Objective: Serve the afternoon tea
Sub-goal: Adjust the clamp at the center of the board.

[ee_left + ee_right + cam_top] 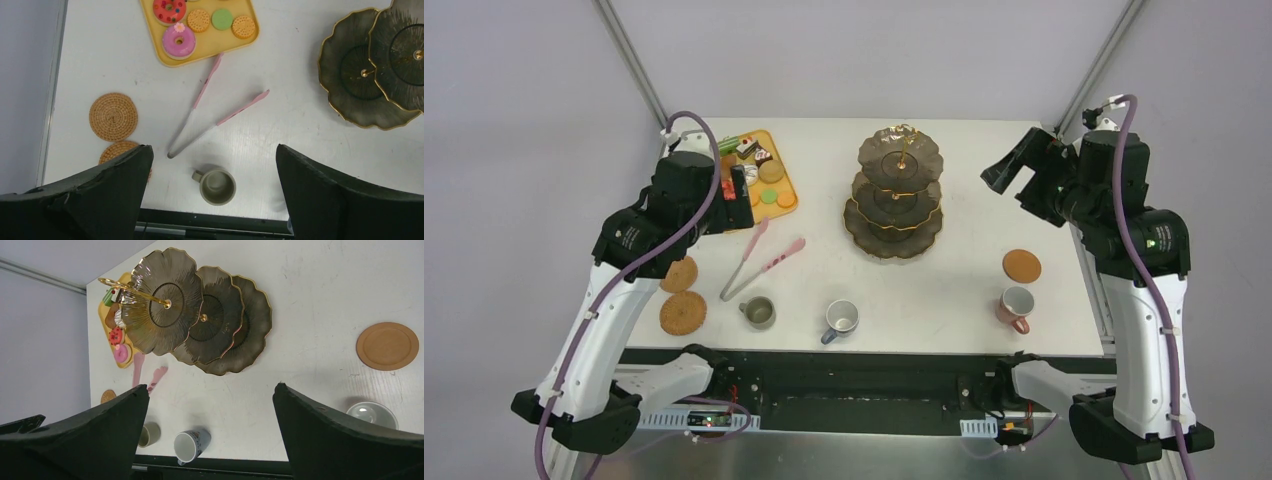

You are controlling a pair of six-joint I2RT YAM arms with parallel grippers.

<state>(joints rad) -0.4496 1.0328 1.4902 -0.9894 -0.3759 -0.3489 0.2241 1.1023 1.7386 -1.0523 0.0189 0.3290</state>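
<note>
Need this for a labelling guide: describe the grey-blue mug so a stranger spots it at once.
Find the dark three-tier stand in the middle of the white table. Three mugs line the table's near edge; the grey-blue mug is the middle one. Its neighbours are an olive mug to its left and a pink mug to its right.

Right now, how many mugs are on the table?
3. The olive mug sits near the tongs, the grey-blue mug right of it, the pink mug far right, beside a brown coaster. None seems hidden.
</note>
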